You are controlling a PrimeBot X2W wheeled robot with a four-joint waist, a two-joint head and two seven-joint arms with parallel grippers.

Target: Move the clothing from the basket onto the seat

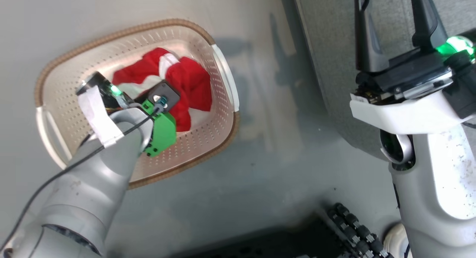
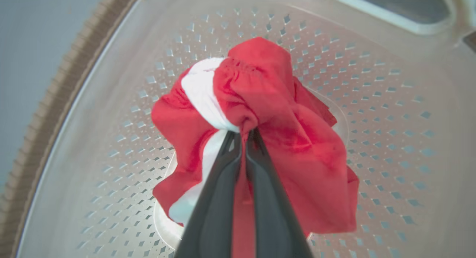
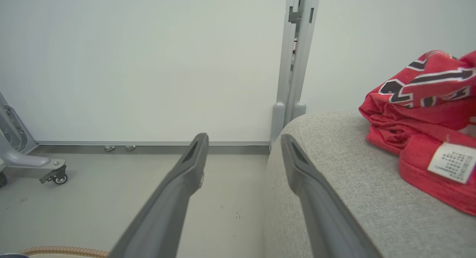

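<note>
left gripper [image 2: 243, 133] reaches down into the basket [image 2: 390, 102], fingers pinched on a fold of the red garment [image 2: 297, 150], prob. to lift it out. right gripper [image 3: 243, 146] spread wide, empty, beside the seat [image 3: 353, 198], where a lettered red garment [image 3: 420, 102] lies.

Soft, even light all round, nothing harsh. The basket [image 1: 122, 31] throws a faint, smeary shadow on the slightly shiny floor [image 1: 267, 154], and the green indicator light [image 1: 455, 45] blooms out. Left wrist cam: the red garment [image 2: 260, 87] is sharp, the basket rim is bent and blurry toward the edges, and the left claw's fingers [image 2: 219, 202] are soft up close.
</note>
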